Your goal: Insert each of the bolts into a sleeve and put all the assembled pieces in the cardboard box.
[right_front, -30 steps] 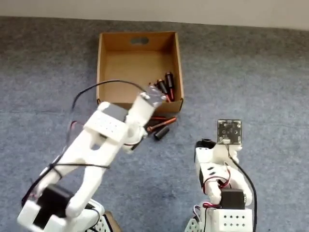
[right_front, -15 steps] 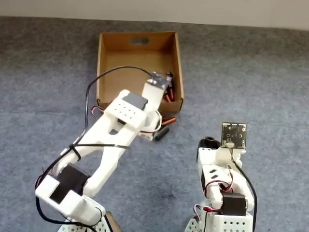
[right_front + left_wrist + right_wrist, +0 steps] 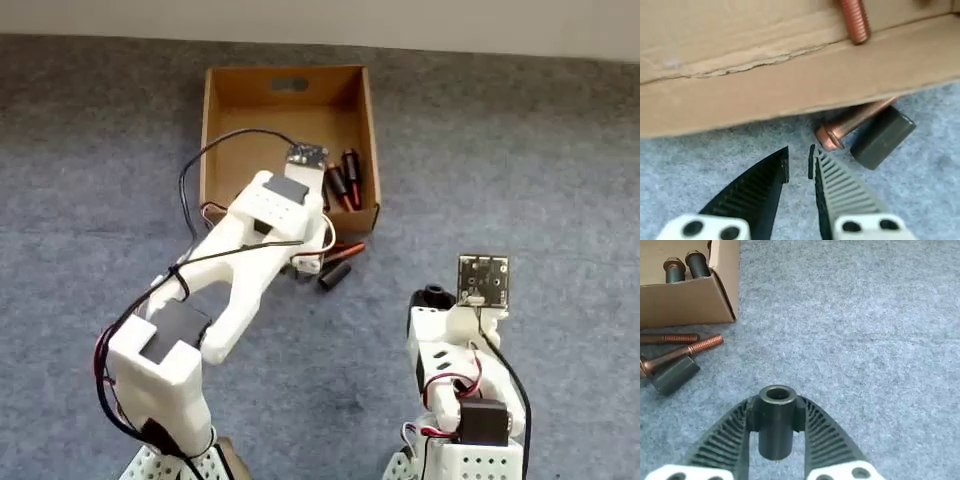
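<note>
Hovering my left pincer (image 3: 799, 156) low over the worktop (image 3: 520, 150), just outside the near wall of the cardboard box (image 3: 790, 85). It's released, only a narrow gap between the fingers and nothing in it. The head of a loose bolt (image 3: 860, 119) sits right off the fingertips, and that bolt lies against a loose sleeve (image 3: 882, 136). A second bolt (image 3: 670, 338) lies on the worktop next to it, close along the box wall.

My right pincer (image 3: 775, 407) is back near its base, well apart from all that, clenched on an upright sleeve (image 3: 776, 432) with the bore facing up. A few assembled pieces (image 3: 345, 180) lie in the box by its right-hand wall.

So I'd say I'm mid-task: some pairs are boxed, and the step in hand is picking up a bolt to go into the sleeve my right side is holding. The next move calls for opening the left pincer wider, getting around the bolt near its head without shoving it or the loose sleeve under the box edge, then lifting it clear. After that I'd have to line the threaded end up with that bore, which looks fiddly since the hole is snug.
</note>
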Tool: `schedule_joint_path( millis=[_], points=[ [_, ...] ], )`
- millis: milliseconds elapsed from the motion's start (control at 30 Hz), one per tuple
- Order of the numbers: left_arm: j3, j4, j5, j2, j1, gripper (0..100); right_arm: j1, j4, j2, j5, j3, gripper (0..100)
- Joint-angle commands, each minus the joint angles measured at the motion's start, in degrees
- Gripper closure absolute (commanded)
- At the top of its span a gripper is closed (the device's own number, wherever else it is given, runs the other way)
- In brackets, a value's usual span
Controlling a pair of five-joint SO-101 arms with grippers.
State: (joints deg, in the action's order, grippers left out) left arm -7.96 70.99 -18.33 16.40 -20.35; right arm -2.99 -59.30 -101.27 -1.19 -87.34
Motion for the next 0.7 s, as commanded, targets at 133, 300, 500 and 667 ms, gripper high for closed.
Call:
schedule_joint_path(
  millis=[133, 300, 500, 667],
  points=[
    [2.42, 0.00, -0.44, -2.77, 0.22, 87, 0.40, -0.04, -0.48, 0.44, 0.40, 99.3],
    [2.42, -0.35, -0.44, -2.59, 0.57, 81, 0.40, -0.04, -0.48, 0.44, 0.40, 99.3],
    [2.51, -0.18, -0.18, -3.12, 0.22, 81, 0.40, -0.04, -0.48, 0.44, 0.40, 99.3],
    [3.74, 1.14, -0.18, -4.18, 0.13, 81, 0.40, 0.04, -0.48, 0.44, 0.40, 99.3]
  ],
)
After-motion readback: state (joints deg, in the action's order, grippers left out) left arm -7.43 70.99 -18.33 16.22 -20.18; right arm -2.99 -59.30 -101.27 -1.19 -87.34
